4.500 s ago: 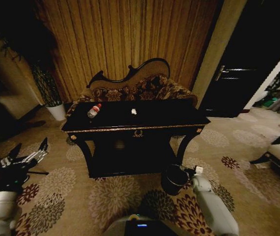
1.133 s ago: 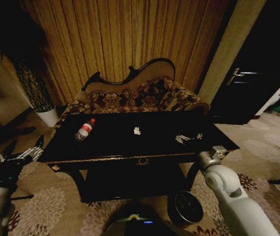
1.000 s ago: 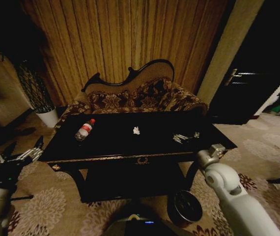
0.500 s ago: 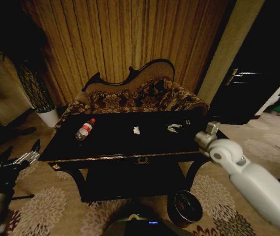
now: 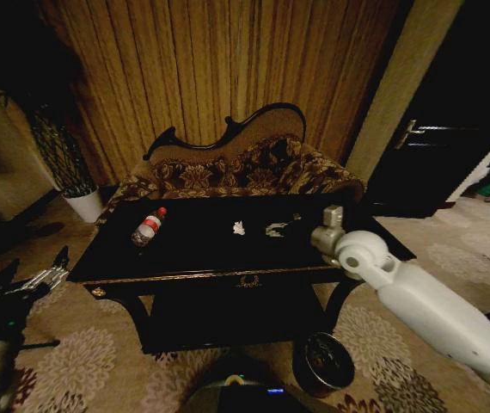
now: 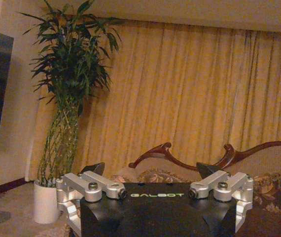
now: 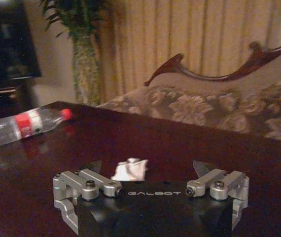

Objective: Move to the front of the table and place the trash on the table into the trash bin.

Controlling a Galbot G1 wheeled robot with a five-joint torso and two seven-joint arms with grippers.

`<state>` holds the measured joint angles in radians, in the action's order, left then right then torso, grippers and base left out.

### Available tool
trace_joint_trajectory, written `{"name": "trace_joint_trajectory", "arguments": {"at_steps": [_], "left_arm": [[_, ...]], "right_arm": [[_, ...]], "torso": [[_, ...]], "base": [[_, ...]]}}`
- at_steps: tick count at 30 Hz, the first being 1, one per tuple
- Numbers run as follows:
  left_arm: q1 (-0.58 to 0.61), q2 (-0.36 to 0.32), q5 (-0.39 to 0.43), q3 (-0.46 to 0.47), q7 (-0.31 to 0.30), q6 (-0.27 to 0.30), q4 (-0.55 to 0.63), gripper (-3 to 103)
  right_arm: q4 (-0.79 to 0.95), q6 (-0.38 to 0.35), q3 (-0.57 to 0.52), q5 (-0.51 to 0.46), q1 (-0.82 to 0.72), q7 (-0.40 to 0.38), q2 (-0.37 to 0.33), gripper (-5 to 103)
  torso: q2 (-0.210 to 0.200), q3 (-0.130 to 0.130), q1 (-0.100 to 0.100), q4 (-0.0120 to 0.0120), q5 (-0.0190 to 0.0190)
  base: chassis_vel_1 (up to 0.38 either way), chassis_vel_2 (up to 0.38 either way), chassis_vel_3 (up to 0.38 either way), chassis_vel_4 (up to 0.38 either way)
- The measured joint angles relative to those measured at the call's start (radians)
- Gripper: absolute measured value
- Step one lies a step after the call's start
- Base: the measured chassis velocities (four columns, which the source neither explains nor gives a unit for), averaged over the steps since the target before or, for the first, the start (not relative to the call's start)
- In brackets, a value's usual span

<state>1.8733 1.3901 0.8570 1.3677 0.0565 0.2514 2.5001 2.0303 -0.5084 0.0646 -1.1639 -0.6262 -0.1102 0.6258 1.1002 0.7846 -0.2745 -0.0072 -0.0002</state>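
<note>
On the black table (image 5: 195,251) lie two pieces of trash: a clear bottle (image 5: 148,227) with a red cap on the left, and a white crumpled paper wad (image 5: 239,228) near the middle. My right gripper (image 5: 278,228) hovers open over the tabletop, just right of the wad. In the right wrist view the wad (image 7: 130,169) lies on the table (image 7: 180,143) close ahead of the open right gripper (image 7: 148,167), towards one finger, and the bottle (image 7: 24,126) lies farther off. The trash bin (image 5: 325,361) stands on the carpet below the table's right front corner. My left gripper (image 5: 30,268) is held open, higher than the tabletop, beside the table's left end.
A patterned sofa (image 5: 245,168) backs the table, with curtains behind it. A plant in a white pot (image 5: 86,205) stands at the left; the left wrist view shows the plant (image 6: 71,98) beyond the open left gripper (image 6: 151,169). A dark door (image 5: 434,146) is at the right.
My right arm has swung left across the tabletop, bringing its gripper close to the paper wad. The left arm has sunk a little. Earlier, the camera closed in on the table.
</note>
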Motion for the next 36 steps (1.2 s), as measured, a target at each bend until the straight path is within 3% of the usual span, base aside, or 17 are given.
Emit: {"name": "trace_joint_trajectory", "arguments": {"at_steps": [2, 8, 26, 36], "left_arm": [[-0.001, -0.002, 0.001, 0.005, 0.001, -0.004, 0.000, 100], [0.001, 0.008, 0.001, 0.004, 0.008, -0.014, 0.000, 100], [-0.003, 0.025, -0.006, -0.002, 0.008, -0.014, 0.000, 100], [0.000, 0.034, -0.008, 0.000, 0.009, -0.016, 0.000, 100]], "right_arm": [[-0.020, 0.026, 0.062, -0.005, 0.048, 0.035, 0.000, 100], [-0.041, 0.035, 0.142, -0.005, 0.111, 0.044, 0.040, 100], [-0.196, -0.077, 0.275, -0.014, 0.238, -0.148, 0.263, 100], [-0.218, -0.086, 0.274, 0.008, 0.240, -0.152, 0.261, 100]], "torso": [[0.000, 0.000, 0.000, -0.0002, 0.0001], [0.000, 0.000, 0.000, 0.0000, 0.0002], [0.000, 0.000, 0.000, -0.0001, 0.0000], [0.000, 0.000, 0.000, 0.0000, 0.0002]], "base": [[0.000, 0.000, 0.000, 0.000], [0.000, 0.000, 0.000, 0.000], [0.000, 0.000, 0.000, 0.000], [0.000, 0.000, 0.000, 0.000]]}}
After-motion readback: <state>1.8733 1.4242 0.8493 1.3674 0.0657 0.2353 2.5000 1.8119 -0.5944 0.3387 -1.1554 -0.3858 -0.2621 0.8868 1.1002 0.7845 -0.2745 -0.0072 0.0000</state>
